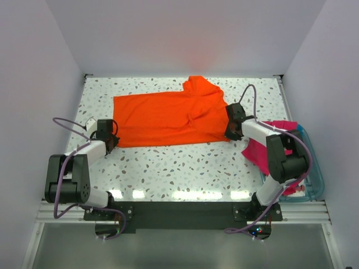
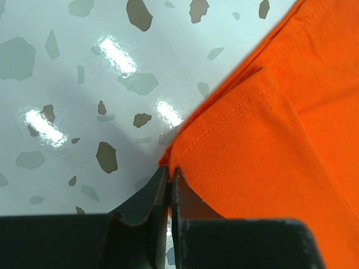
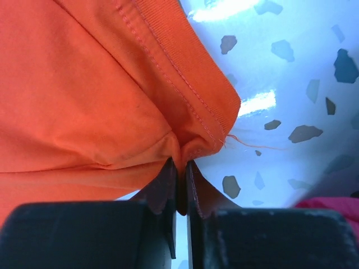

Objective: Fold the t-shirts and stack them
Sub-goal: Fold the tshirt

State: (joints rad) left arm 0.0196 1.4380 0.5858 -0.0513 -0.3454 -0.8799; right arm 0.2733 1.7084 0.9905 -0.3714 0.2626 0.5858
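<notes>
The bright orange t-shirt [image 1: 168,117] lies spread on the speckled table, folded lengthwise, with a sleeve bunched at the far right. My left gripper [image 1: 112,140] is shut on its near-left hem corner [image 2: 185,151]. My right gripper [image 1: 230,131] is shut on the near-right corner by the ribbed collar [image 3: 190,89], pinching a bunch of cloth. The magenta-pink t-shirt [image 1: 269,148] lies heaped in the teal bin, partly behind my right arm. No paler pink shirt is in view.
The teal plastic bin [image 1: 314,174] stands at the table's right near edge. White walls close the table on three sides. Bare speckled table [image 1: 185,168] lies between the orange shirt and the arm bases.
</notes>
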